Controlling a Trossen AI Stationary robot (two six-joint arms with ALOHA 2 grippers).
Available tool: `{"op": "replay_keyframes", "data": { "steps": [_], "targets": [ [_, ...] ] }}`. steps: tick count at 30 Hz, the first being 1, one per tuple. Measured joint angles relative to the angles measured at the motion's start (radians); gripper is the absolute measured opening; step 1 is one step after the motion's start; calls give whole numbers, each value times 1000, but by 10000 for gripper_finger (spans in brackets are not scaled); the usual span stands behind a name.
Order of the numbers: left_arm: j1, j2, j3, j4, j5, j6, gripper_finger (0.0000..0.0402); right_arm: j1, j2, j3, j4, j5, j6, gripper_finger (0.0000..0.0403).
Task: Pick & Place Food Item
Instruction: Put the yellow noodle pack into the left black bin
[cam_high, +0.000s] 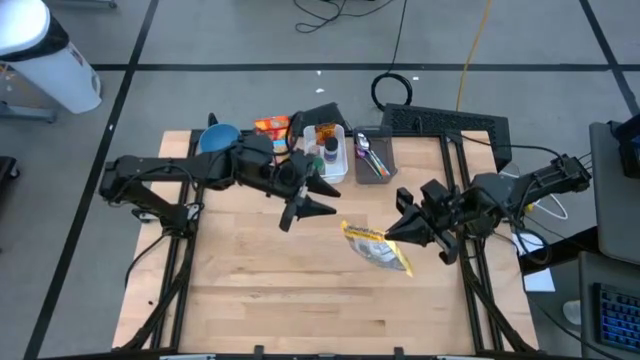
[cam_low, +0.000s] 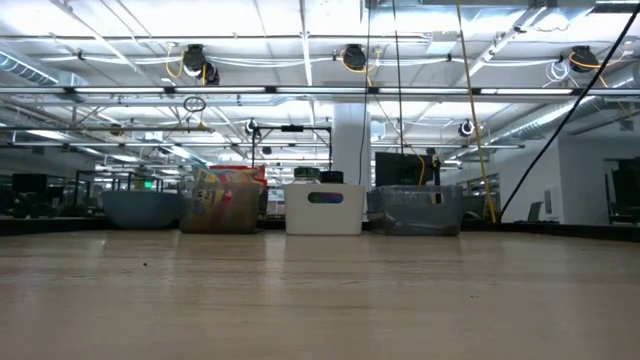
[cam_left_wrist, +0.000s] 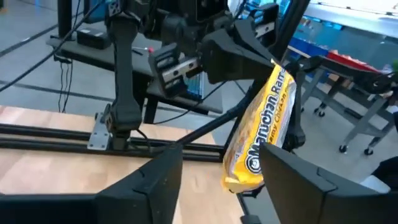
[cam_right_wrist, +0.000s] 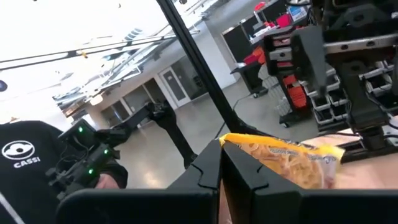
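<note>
- While the noodle packet (cam_high: 376, 247) hangs above the middle of the table (cam_high: 250, 290) in the high view, the right gripper (cam_high: 398, 232) is clenched on its near end; the left gripper (cam_high: 312, 204) is just beside it, jaws parted and not touching it. By my reading this is a handover, with the packet now held by the right arm alone.
- Low view: neither arm nor the packet shows; only a blue bowl (cam_low: 141, 208), a snack bag (cam_low: 222, 200), a white bin (cam_low: 323, 208) and a clear tub (cam_low: 416, 209) along the far edge.
- Left wrist view: the open fingers (cam_left_wrist: 146, 184) frame the dangling packet, empty.
- Right wrist view: closed fingers pinch the packet's edge. In the end, the packet would likely be carried to a container and released; which one, and by which arm, I cannot tell.
</note>
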Motion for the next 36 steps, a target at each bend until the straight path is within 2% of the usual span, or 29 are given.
{"op": "replay_keyframes", "data": {
  "steps": [4,9,26,36],
  "targets": [
    [1,10,0,3,40,0,238,0,0,0,30,-24,-1,0],
    [0,35,0,53,102,-4,238,0,3,0,53,-27,-11,0],
    [-4,99,0,122,182,-8,169,0,3,0,61,-48,-26,0],
    [-11,105,-1,121,188,-1,153,-26,3,0,78,-74,-26,0]
  ]
}}
